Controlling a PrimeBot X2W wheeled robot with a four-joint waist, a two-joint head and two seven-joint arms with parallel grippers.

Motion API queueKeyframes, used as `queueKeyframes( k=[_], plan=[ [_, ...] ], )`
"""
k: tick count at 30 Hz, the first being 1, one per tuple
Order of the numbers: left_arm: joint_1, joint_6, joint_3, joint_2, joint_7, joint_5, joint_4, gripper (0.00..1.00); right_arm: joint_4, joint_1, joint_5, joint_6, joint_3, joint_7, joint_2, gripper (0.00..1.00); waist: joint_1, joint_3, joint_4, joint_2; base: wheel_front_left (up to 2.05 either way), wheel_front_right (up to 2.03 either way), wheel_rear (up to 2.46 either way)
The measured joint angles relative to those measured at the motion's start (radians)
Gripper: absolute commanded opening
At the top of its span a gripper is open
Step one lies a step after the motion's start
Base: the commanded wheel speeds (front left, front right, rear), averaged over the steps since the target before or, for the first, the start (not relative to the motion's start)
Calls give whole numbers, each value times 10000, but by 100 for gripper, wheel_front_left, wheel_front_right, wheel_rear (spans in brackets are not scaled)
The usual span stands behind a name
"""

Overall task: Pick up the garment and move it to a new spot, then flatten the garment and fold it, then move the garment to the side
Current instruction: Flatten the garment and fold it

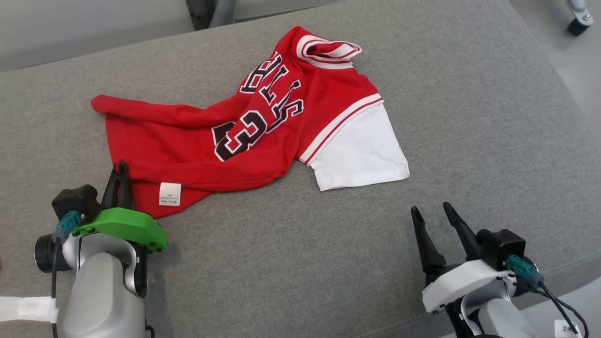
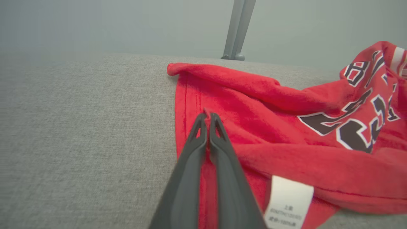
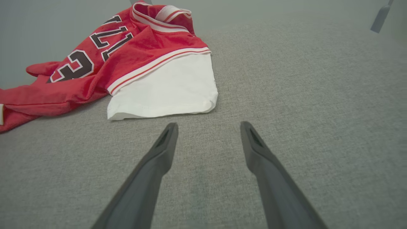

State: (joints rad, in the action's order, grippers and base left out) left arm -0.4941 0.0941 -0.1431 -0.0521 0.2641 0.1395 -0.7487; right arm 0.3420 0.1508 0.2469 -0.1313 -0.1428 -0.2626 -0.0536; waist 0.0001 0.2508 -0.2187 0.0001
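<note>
Head view has the garment (image 1: 188,145), a red jersey with a white sleeve (image 1: 361,150), lying crumpled on the grey surface (image 1: 469,117). Its collar (image 1: 328,49) is toward the far edge and its hem (image 1: 112,141) toward the robot's left. The left tool (image 1: 121,164) sits at the near-left corner of that hem, just above the white care label (image 1: 169,194), with its 2 fingers (image 1: 118,190) pressed together.

Left wrist view makes the grip plain. The left tool (image 2: 206,116) is pinched tight on the stitched edge of the garment (image 2: 270,133), a small nub of red cloth squeezed out at the tips. A corner hold suits the 1st step, I judge: lifted by the hem, the cloth can hang and open out rather than bunch further on the way to a new spot.

The right tool (image 1: 430,207) rests low at the near right, jaws spread wide and holding nothing, well apart from the cloth. Right wrist view shows the right tool (image 3: 209,124) aimed past the white sleeve (image 3: 165,89), probably waiting to take that side once the lift begins. A thick ridge twists across the printed lettering, so flattening is not yet begun.
</note>
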Motion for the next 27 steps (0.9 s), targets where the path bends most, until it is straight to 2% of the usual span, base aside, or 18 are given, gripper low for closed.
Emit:
queueKeyframes(
  k=[4, 11, 20, 27],
  plan=[
    [391, 84, 69, 12, -2, 272, 642, 0, 155, -288, 33, 0, 84, -2, 2, 100, 0, -378, 216, 0, 0, 0, 0],
    [1444, 171, 913, 36, 2, 1083, 1567, 0, 431, -859, 8, 0, 92, -2, 13, 100, -1, -1380, 758, 0, 0, 0, 0],
    [3637, -362, 1904, 33, 0, 2911, 2130, 0, 522, -1332, 67, 0, 360, -2, 31, 100, -1, -2375, 1649, 0, 0, 0, 0],
    [4482, -763, 2777, 44, 2, 3432, 1275, 0, 550, -1580, 245, 0, 424, 0, 33, 100, -1, -2772, 2276, 0, 0, 0, 0]
  ],
)
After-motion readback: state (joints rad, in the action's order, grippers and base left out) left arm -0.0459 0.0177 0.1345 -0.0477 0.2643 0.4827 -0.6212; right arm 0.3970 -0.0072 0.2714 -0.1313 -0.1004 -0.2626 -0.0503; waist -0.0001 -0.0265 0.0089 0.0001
